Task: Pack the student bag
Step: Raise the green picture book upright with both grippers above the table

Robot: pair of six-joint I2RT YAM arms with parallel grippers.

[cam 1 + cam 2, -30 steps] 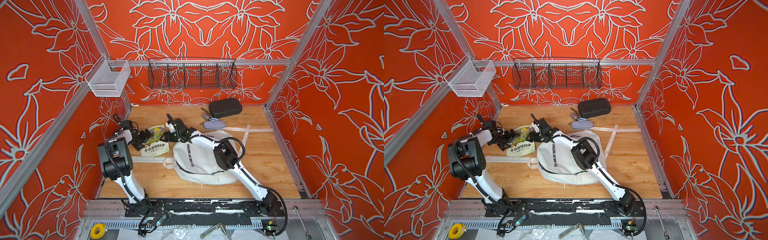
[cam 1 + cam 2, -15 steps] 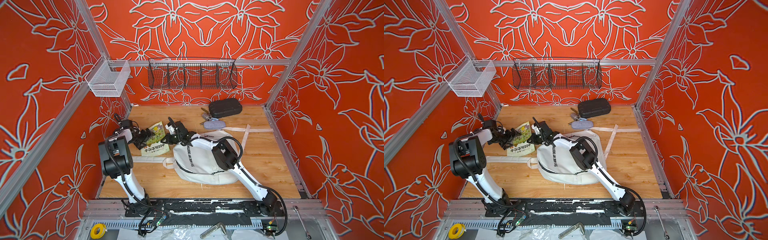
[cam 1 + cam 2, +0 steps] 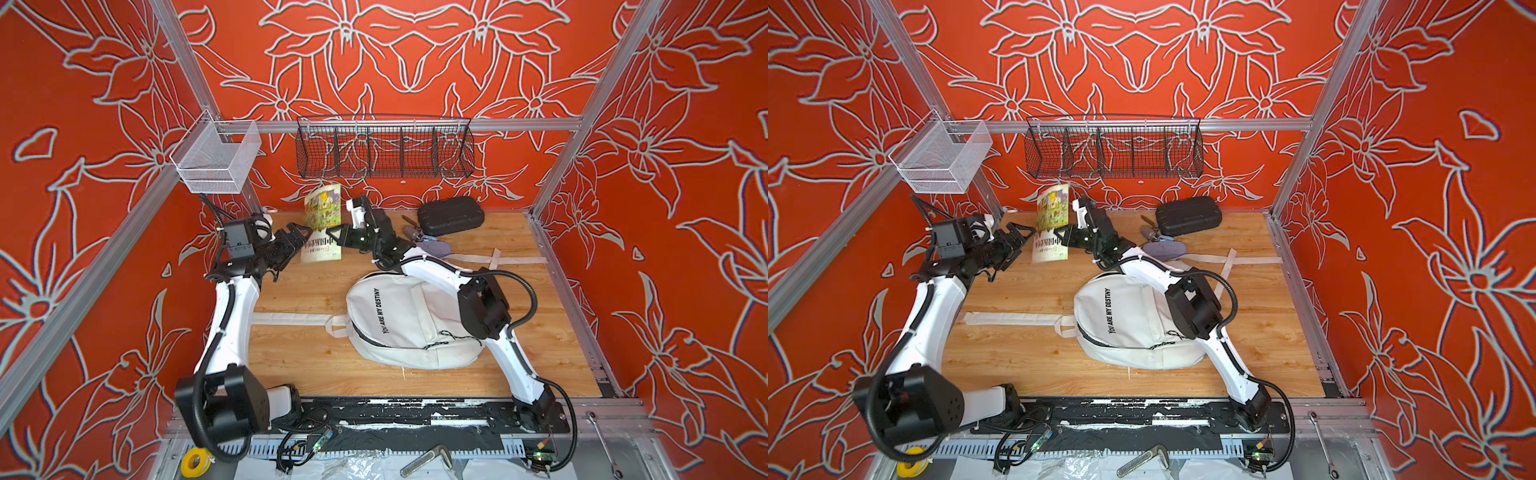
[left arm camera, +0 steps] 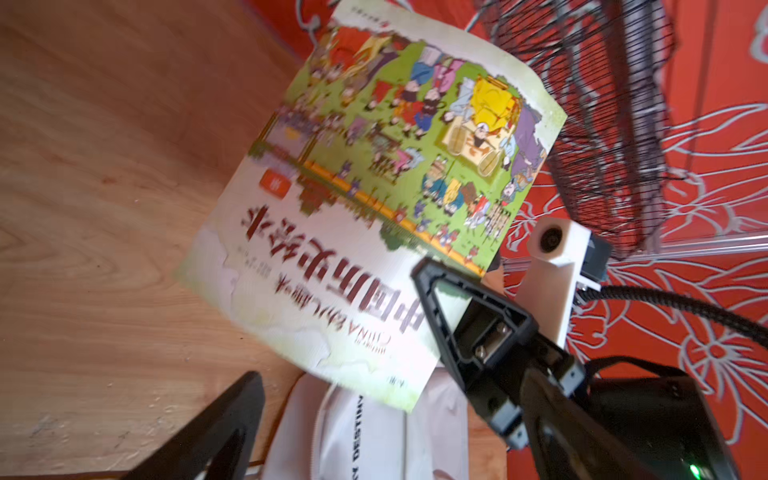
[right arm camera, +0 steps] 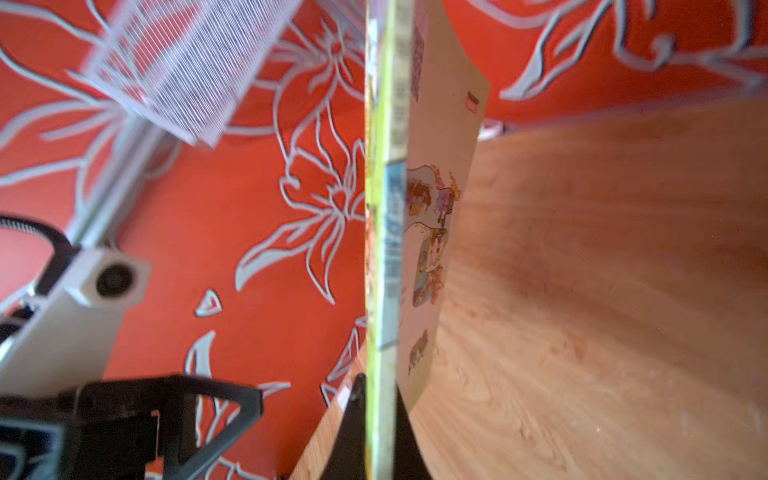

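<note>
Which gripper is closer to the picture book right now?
Right. The right gripper is shut on one edge of the picture book and holds it. The left gripper is open just off the book's opposite edge, with nothing between its jaws.

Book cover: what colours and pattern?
Book: green cartoon scene, cream band with dark-red characters; clearest in left wrist view.

2 white arms (image 3: 232, 316), black joint housings (image 3: 482, 307), corrugated black cables (image 3: 528, 291), triangular black pincer fingers (image 4: 232, 407).
</note>
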